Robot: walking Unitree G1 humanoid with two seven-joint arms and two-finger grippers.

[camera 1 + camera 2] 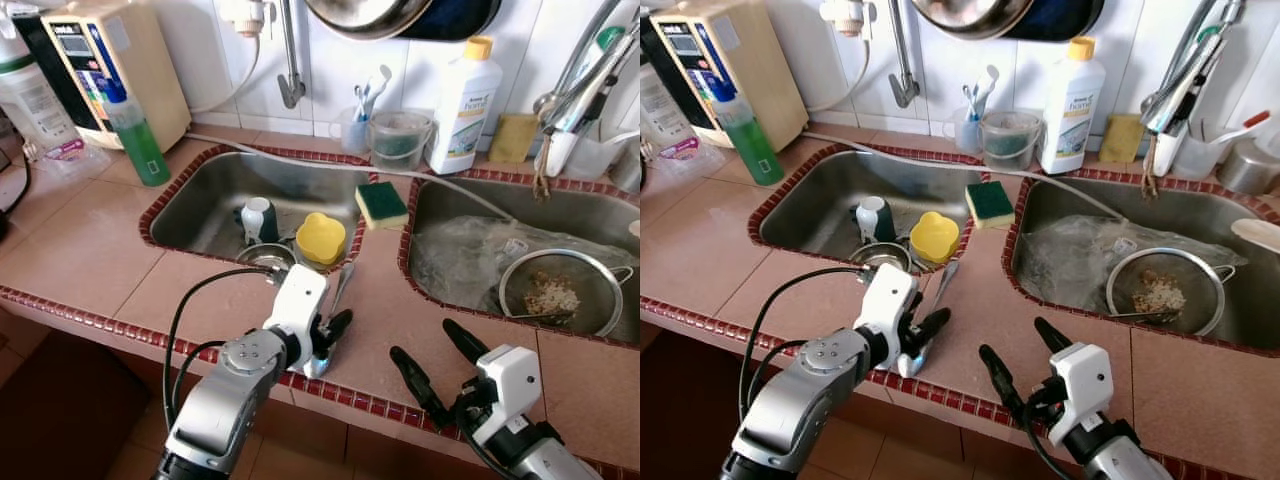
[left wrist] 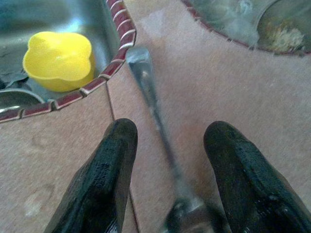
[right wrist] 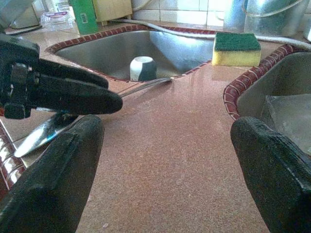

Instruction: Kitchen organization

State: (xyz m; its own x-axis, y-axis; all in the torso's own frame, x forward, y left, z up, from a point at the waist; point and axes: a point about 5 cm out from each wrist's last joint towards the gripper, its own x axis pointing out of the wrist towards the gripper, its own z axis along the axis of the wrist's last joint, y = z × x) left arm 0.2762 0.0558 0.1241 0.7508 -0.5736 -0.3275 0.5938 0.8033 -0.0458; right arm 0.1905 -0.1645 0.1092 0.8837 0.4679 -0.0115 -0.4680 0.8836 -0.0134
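A long metal spoon (image 1: 340, 290) lies on the pinkish tiled counter (image 1: 90, 240) between the two steel sinks, its handle end reaching the red-tiled rim of the left sink (image 1: 200, 200) and its bowl near the counter's front edge. The left gripper (image 1: 328, 340) hangs low over the spoon's bowl end, its two black fingers (image 2: 104, 179) apart, one on each side of the handle, not closed on it. The right gripper (image 1: 430, 365) hovers at the front edge just right of it, fingers spread wide and holding nothing. In the left sink sit one yellow lobed plastic cup (image 1: 321, 240), one white mug (image 1: 258, 215) lying over, and one small steel bowl (image 1: 265, 256). One green-and-yellow sponge (image 1: 381, 204) rests on the rim strip between the sinks. The right sink (image 1: 470, 215) holds crumpled clear plastic (image 1: 450, 255) and one wire mesh strainer (image 1: 560, 290) with food scraps. Along the back edge stand one green soap bottle (image 1: 135, 135), one white detergent bottle with a yellow cap (image 1: 465, 105) and one clear plastic tub (image 1: 400, 140)
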